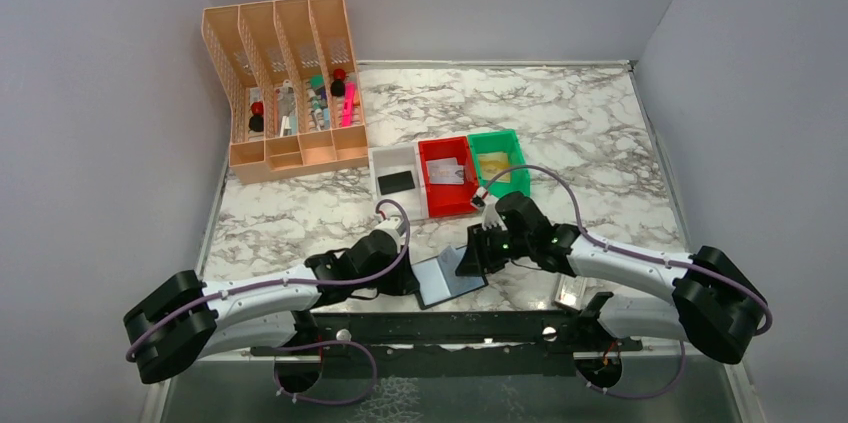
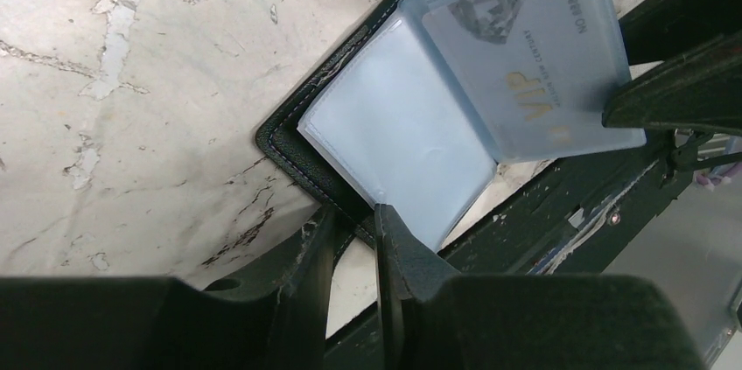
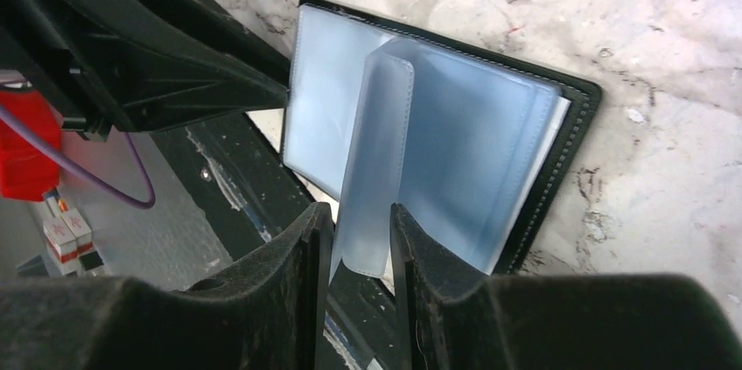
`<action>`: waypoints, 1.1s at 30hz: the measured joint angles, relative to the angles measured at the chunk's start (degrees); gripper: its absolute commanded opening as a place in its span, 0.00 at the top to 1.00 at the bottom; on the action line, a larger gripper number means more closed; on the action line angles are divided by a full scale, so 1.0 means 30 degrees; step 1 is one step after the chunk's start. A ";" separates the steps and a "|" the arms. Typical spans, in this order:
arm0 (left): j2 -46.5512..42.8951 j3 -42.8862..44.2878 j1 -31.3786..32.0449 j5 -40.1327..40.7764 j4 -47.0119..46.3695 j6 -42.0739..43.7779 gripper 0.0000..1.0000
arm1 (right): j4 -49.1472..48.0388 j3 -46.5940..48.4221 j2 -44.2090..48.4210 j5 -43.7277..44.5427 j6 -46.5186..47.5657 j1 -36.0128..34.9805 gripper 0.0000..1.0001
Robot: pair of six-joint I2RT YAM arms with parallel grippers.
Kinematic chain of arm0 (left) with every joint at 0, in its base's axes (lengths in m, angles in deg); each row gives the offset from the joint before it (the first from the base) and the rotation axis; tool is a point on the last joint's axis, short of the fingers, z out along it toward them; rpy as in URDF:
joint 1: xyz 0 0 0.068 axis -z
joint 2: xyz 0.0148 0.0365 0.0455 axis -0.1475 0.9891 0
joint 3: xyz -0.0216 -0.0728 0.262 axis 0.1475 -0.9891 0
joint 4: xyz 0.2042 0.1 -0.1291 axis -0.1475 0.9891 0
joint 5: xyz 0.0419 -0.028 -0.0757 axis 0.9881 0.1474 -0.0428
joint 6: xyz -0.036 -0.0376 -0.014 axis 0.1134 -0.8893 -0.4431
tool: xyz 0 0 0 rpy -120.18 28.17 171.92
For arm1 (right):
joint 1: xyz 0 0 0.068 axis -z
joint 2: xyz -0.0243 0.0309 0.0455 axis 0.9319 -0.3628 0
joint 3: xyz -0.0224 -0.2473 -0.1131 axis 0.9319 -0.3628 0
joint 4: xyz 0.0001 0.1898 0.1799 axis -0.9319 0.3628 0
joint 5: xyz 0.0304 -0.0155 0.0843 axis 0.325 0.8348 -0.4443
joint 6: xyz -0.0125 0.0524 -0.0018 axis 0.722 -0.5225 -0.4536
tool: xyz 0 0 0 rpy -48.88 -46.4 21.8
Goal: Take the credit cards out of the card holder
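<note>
The card holder (image 1: 447,280) lies open by the table's near edge, black rim (image 2: 289,147) around blue-grey see-through pockets. My left gripper (image 2: 354,217) is shut on its left black edge, one finger under the rim, the other on a pocket. My right gripper (image 3: 360,217) is part open around a pocket leaf (image 3: 381,143) that stands up from the holder (image 3: 577,134). A whitish credit card (image 2: 525,55) with gold "VIP" print sits inside a raised pocket. In the top view the grippers meet at the holder, left (image 1: 408,278) and right (image 1: 478,255).
Three small bins stand behind the holder: white (image 1: 381,160) with a black card (image 1: 397,181), red (image 1: 437,207) with a whitish card, green (image 1: 505,183) with a yellowish one. A peach desk organiser (image 1: 290,93) is at the back left. A small whitish case (image 1: 570,291) lies by the right arm.
</note>
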State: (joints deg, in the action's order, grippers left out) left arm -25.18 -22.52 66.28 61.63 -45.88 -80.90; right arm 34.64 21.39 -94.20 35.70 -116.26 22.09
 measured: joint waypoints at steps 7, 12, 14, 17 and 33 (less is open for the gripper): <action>0.0546 0.0153 0.0102 0.0000 -0.0437 0.0044 0.73 | 0.0350 0.0517 -0.0189 0.0095 0.0051 -0.0976 0.62; 0.0656 0.0175 0.0153 -0.0007 -0.0583 0.0058 0.73 | 0.0969 0.1027 -0.0634 0.0845 0.0036 -0.1319 0.58; 0.0656 0.0175 0.0153 0.0000 -0.0590 0.0058 0.73 | 0.1020 0.1027 -0.0663 0.0882 0.0022 -0.1333 0.57; 0.0656 0.0175 0.0168 0.0000 -0.0590 0.0058 0.72 | 0.0896 0.1027 -0.0663 0.0845 -0.0058 -0.1333 0.55; 0.0597 0.0175 0.0284 0.0007 -0.0583 0.0058 0.73 | 0.0291 0.0816 -0.0736 0.0590 -0.0393 -0.1348 0.46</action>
State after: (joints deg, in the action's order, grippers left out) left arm -23.38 -21.99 67.14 61.65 -47.62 -80.73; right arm 35.52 23.84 -96.41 37.47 -117.44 18.05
